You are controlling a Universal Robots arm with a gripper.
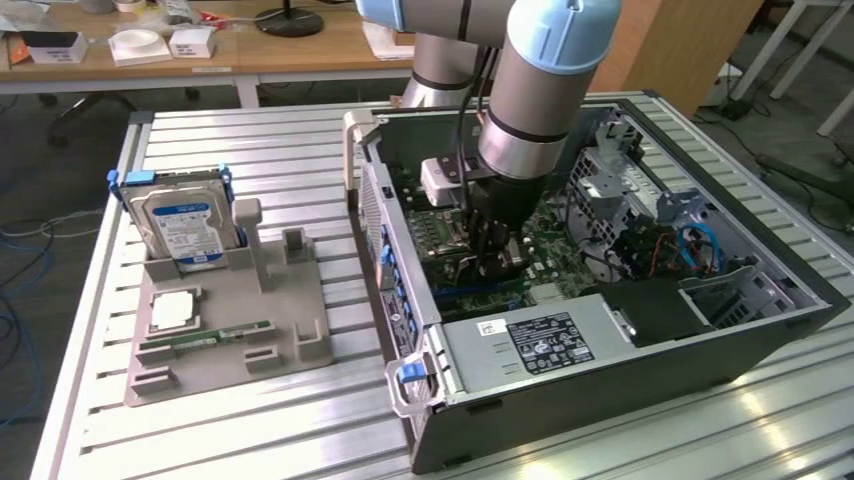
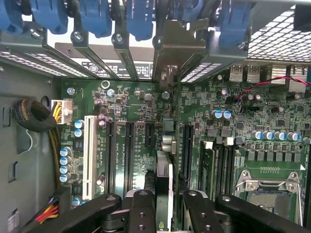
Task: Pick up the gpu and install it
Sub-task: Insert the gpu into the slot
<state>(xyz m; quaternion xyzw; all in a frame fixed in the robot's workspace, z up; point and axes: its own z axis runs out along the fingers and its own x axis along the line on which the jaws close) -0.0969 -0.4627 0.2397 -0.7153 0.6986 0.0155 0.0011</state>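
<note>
The gpu (image 2: 164,179), seen edge-on and clamped between the tool's (image 2: 164,213) black fingers (image 2: 141,211), hangs directly beneath the tool over the motherboard (image 2: 233,131) inside the open computer case (image 1: 747,330). The step in hand appears to be seating; it calls for squaring the card's edge with a slot (image 2: 130,150) just below. Beside the case, a grey tray (image 1: 227,330) holds a hard drive (image 1: 187,225).
</note>
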